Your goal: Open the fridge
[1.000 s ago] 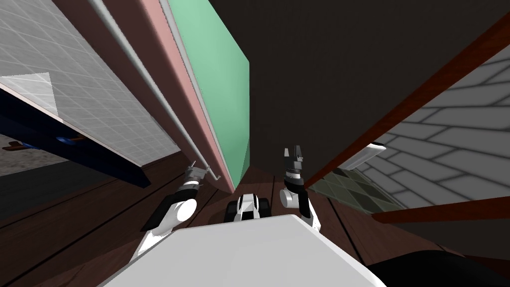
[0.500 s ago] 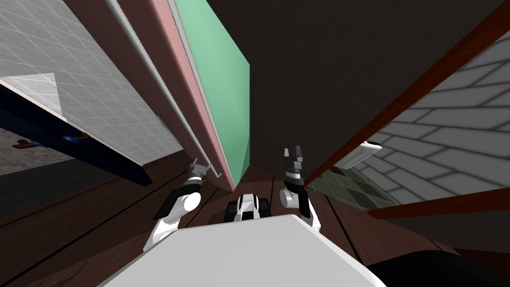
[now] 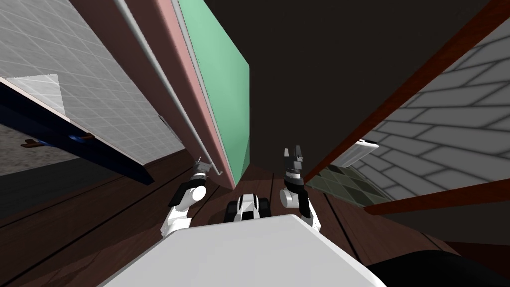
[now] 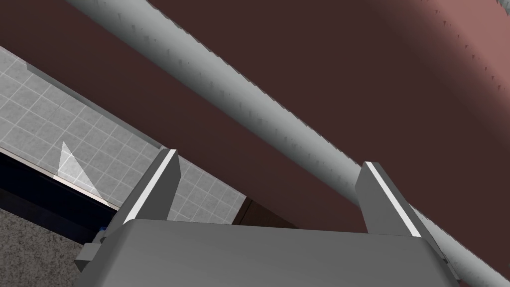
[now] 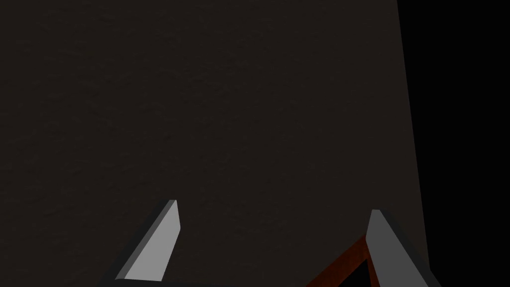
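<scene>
The fridge door (image 4: 299, 74) is dark maroon, fading to dusty pink at its edge, and its long handle (image 4: 259, 114) is pale grey. Beside it, a panel (image 3: 219, 74) is mint green. The tiled wall (image 3: 74, 89) has light grey squares with white lines. The floor (image 3: 99, 219) is dark brown planks. Another wall (image 3: 448, 129) shows a grey brick pattern, edged by red-brown trim (image 3: 423, 81).

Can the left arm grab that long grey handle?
Probably yes. The left end effector is open right at the handle with nothing between them, though the handle sits off-centre in its gap.
</scene>
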### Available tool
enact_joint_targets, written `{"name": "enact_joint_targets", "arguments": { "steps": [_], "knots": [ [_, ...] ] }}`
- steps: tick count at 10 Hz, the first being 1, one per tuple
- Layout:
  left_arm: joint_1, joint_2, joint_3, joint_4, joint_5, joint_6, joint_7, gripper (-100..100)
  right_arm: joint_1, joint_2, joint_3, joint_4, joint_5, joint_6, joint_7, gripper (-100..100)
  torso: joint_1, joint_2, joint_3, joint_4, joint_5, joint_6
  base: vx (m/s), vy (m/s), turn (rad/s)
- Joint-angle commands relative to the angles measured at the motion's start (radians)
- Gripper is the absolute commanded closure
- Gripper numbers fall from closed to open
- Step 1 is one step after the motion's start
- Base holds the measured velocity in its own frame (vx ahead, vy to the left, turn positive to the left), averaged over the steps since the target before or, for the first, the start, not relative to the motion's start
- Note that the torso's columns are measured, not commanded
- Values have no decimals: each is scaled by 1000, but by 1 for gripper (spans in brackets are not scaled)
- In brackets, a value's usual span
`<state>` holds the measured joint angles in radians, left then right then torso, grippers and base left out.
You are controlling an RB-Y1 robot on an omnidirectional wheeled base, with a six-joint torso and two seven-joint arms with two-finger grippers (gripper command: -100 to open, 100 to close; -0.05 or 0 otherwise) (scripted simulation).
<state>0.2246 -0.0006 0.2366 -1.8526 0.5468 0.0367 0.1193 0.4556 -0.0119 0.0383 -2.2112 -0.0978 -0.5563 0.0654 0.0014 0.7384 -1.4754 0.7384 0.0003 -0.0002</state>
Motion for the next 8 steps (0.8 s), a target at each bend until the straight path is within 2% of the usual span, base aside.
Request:
{"name": "enact_joint_targets", "arguments": {
  "steps": [1, 2, 5, 6, 7, 8],
  "knots": [
    [-37, 0, -1, 76, 1, -2, 0, -100, 0, 0, 0, 0, 0, 0, 0, 0, -1, -4, -3, -2, 0, 0, 6, 1, 7],
    [-86, 19, 21, 117, 7, -51, -22, -100, 0, 0, 0, 0, 0, 0, 0, 0, 0, -8, -5, -4, 1, 1, -77, -11, -30],
    [-171, 19, 21, 212, 7, -51, -22, -100, 0, 0, 0, 0, 0, 0, 0, 0, 5, -5, -3, -1, 1, -1, -81, 15, -4],
    [-171, 19, 21, 242, 7, -51, -22, -100, 0, 0, 0, 0, 0, 0, 0, 0, 4, -9, -5, -1, 0, 0, 2, 11, 5],
    [-214, 37, 43, 272, 13, -100, -43, -100, 0, 0, 0, 0, 0, 0, 0, 0, 3, -12, -7, -5, 2, 1, -108, 22, -47],
    [-239, 37, 43, 304, 13, -100, -43, -100, 0, 0, 0, 0, 0, 0, 0, 0, 8, -10, -6, -2, 1, -1, -131, 18, -42]
  ]
}}
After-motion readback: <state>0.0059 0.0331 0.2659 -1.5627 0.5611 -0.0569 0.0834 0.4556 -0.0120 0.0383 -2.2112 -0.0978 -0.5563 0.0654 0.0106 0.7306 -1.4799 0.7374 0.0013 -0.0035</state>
